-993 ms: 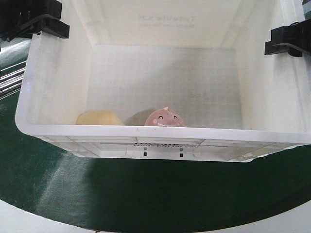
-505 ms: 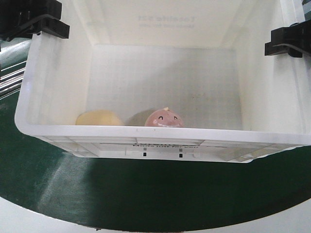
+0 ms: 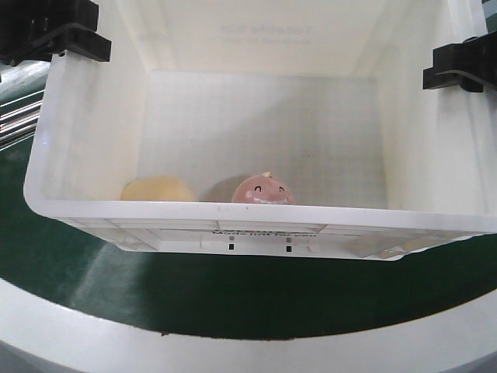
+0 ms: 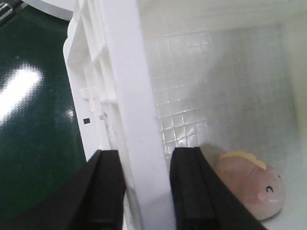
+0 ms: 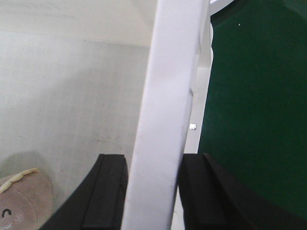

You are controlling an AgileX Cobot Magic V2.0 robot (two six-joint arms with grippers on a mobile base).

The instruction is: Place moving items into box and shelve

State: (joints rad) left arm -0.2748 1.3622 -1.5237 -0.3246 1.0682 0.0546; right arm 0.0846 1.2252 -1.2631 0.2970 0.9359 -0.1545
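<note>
While both arms grip it from opposite sides, the white box (image 3: 233,211) is over the dark green counter (image 3: 233,299), its near long wall close to the counter's curved near edge. Whether its base touches the counter cannot be told. The left gripper (image 4: 144,165) straddles the box's left wall partway along, with one black jaw outside against the ribbed rim and the other inside, both pinching the wall. The right gripper (image 5: 154,165) does the same on the right wall, its jaws pressed onto the white plastic from either side.

Inside, both toys lie on the gridded floor against the near wall. The cream-yellow toy (image 3: 158,189) sits towards the near-left corner. The pink toy (image 3: 264,189) is just beside it on the right, near the middle of that wall, with a small gap between them. The pink one's smiling face looks upward and there is a pale tuft on top. Faint mirrored print shows through the far wall.
</note>
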